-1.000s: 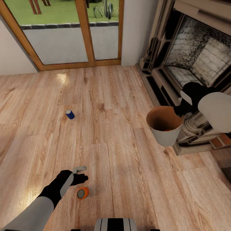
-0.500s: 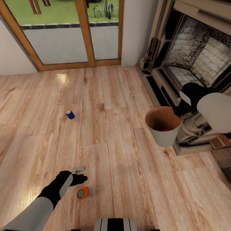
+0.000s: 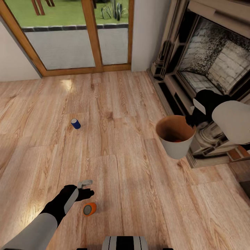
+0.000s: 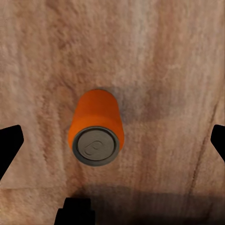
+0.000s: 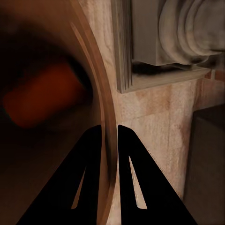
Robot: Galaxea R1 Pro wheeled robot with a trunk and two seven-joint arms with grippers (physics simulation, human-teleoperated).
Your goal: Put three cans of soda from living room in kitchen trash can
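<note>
— Right gripper (image 5: 108,133)?
— Clamped on the trash can (image 3: 177,147) rim, held off the plank floor (image 3: 139,194) beside the fireplace (image 3: 211,62); orange can (image 5: 42,96) blurred inside.
— Left gripper (image 3: 86,188)?
— Spread wide above a second orange can (image 4: 96,126) standing upright. Fingertips cut off. Blue can (image 3: 75,123) toward the glass doors (image 3: 73,34).

Orange can (image 3: 89,209), blue can (image 3: 75,124), grey-white bin (image 3: 175,136) orange-brown inside.

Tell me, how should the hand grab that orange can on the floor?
Probably from straight above, closing on the round sides of the orange can. It stands upright on the floor, grey top up, and the left hand hovers over it with fingers spread wide to either side.
</note>
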